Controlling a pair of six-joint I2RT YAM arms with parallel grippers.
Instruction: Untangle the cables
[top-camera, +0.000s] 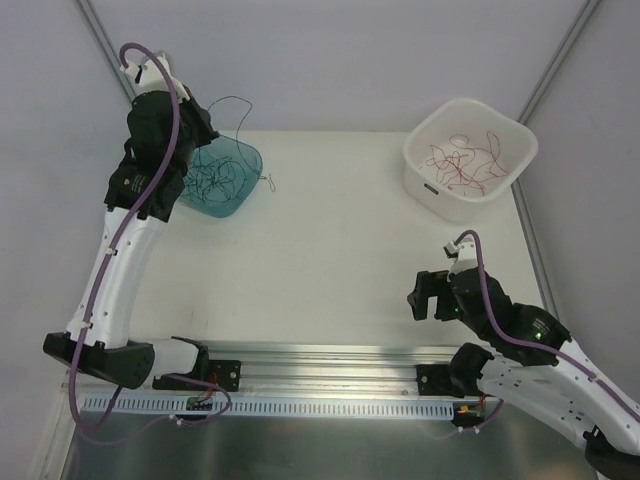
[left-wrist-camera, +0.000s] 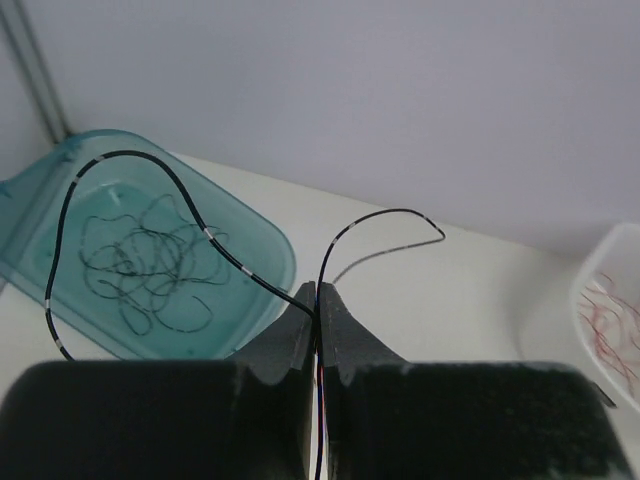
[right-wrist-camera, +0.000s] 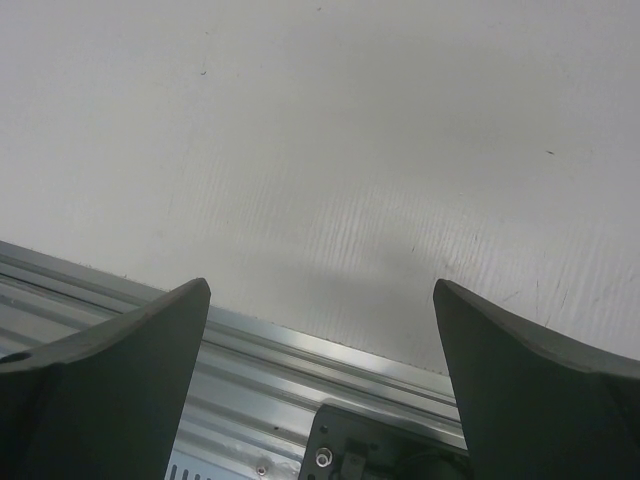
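Left jaws pinch a black cable (left-wrist-camera: 205, 228); right jaws gape, empty.

Teal bin (left-wrist-camera: 262, 248) translucent plastic; white tub (top-camera: 425, 187) matt plastic; rail (right-wrist-camera: 300, 350) ribbed metal (brushed); table (top-camera: 340, 250) matt; cables (left-wrist-camera: 207, 233) smooth-coated.

The translucent teal plastic tub (top-camera: 247, 162) held thin black curly wire strands (top-camera: 218, 180); the white square plastic tub (top-camera: 455, 207) held red curly wire strands (top-camera: 465, 162). A long black wire strand (left-wrist-camera: 205, 230) bore pale bands, perhaps silver. The matte table (top-camera: 340, 240) was white.
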